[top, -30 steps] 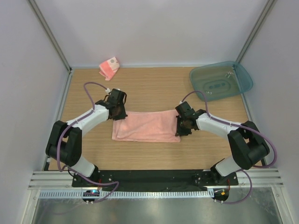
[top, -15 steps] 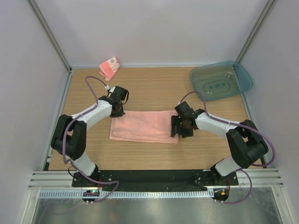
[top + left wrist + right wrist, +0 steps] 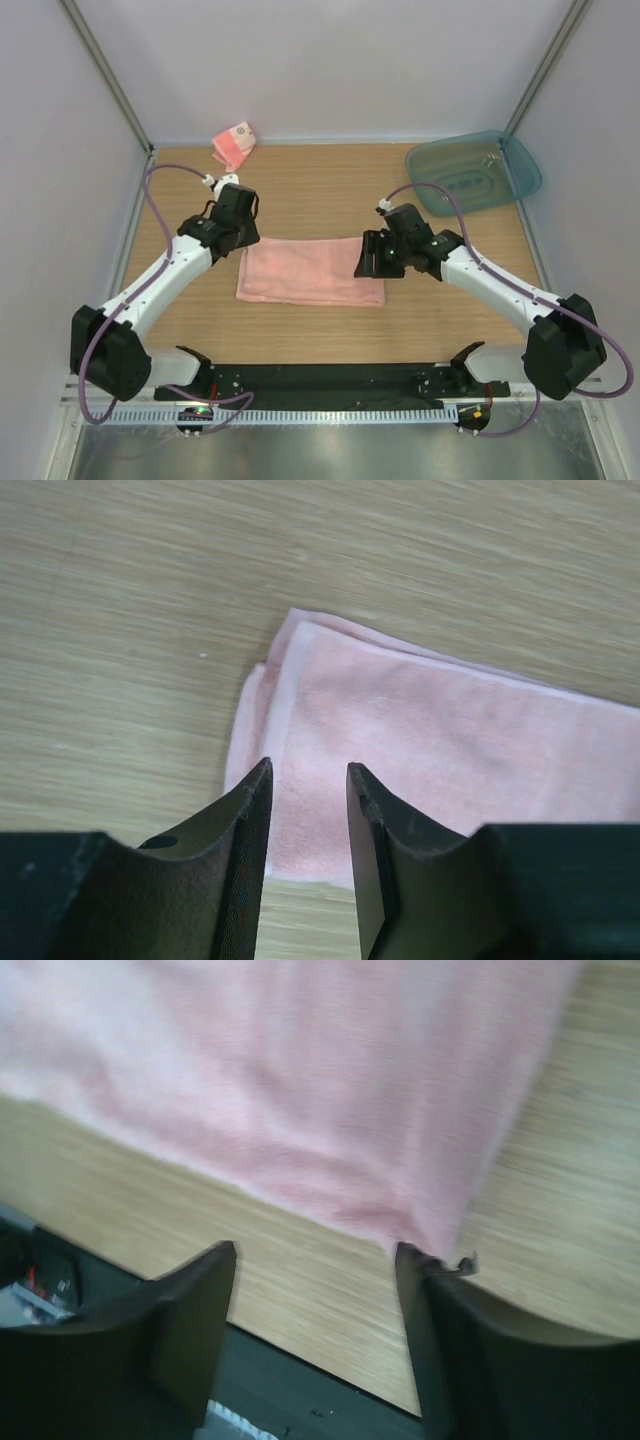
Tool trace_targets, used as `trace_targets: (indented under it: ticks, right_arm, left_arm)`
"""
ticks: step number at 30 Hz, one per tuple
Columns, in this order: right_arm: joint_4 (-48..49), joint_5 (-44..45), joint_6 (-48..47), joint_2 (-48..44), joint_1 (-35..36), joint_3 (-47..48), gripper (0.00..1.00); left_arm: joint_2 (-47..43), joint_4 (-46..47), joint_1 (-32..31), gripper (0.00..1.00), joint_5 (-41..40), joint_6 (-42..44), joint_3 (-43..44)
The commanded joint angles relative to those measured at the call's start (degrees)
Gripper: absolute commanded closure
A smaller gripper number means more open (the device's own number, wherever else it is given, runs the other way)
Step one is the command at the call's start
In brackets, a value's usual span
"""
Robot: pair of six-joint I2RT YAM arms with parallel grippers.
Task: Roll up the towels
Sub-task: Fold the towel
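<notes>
Larger plain towel (image 3: 310, 271) lies folded in a long strip at ctr of surface (image 3: 300, 190); smaller striped towel (image 3: 234, 146) bunched at far-left corner, well apart; L gripper (image 3: 308, 770) above strip's left end, jaws narrowly parted, pinching nothing; R gripper (image 3: 315, 1252) at right end, spread wide, empty; teal tray (image 3: 520, 170) far right.

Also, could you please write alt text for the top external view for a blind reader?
A folded pink towel lies in the middle, left hand open over its left end, right hand open at its right end. A smaller pink towel and teal tray sit farther back.
</notes>
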Motion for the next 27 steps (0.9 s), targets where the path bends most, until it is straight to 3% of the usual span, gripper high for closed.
trace_targets:
  ticks: [1, 2, 4, 7, 11, 16, 22, 27]
  right_arm:
    - [8.9, -16.2, 1.6, 0.8, 0.4, -0.6, 0.47]
    - [10.4, -17.3, 2.1, 1.8, 0.4, -1.1, 0.56]
    - [13.7, -18.3, 3.5, 4.8, 0.5, -2.2, 0.79]
    - [17.4, -18.0, 5.0, 8.1, 0.4, -4.4, 0.89]
    - [22.1, -17.3, 7.2, 12.4, -0.4, -8.8, 0.92]
    - [23.7, -15.6, 8.0, 13.8, -2.2, -14.2, 0.93]
    - [23.0, -13.9, 8.4, 14.1, -5.4, -18.2, 0.94]
    - [21.7, -12.9, 8.6, 12.8, -6.6, -19.9, 0.94]
  left_arm:
    - [-4.9, 5.7, -0.3, 0.64, 11.1, -1.8, -4.3]
    - [-5.3, 10.9, -0.3, 0.65, 18.0, -2.1, -7.8]
    - [-4.3, 14.9, -0.3, 0.74, 22.9, -3.3, -10.3]
    - [-0.7, 20.0, -0.4, 0.84, 28.1, -5.2, -14.3]
    - [2.0, 22.6, -0.4, 0.89, 28.9, -7.1, -18.2]
    - [2.2, 21.7, -0.3, 0.91, 23.6, -8.8, -23.3]
    - [3.1, 17.8, 0.9, 0.93, 15.2, -8.9, -24.8]
    - [3.7, 17.2, 1.7, 0.92, 13.6, -9.7, -24.4]
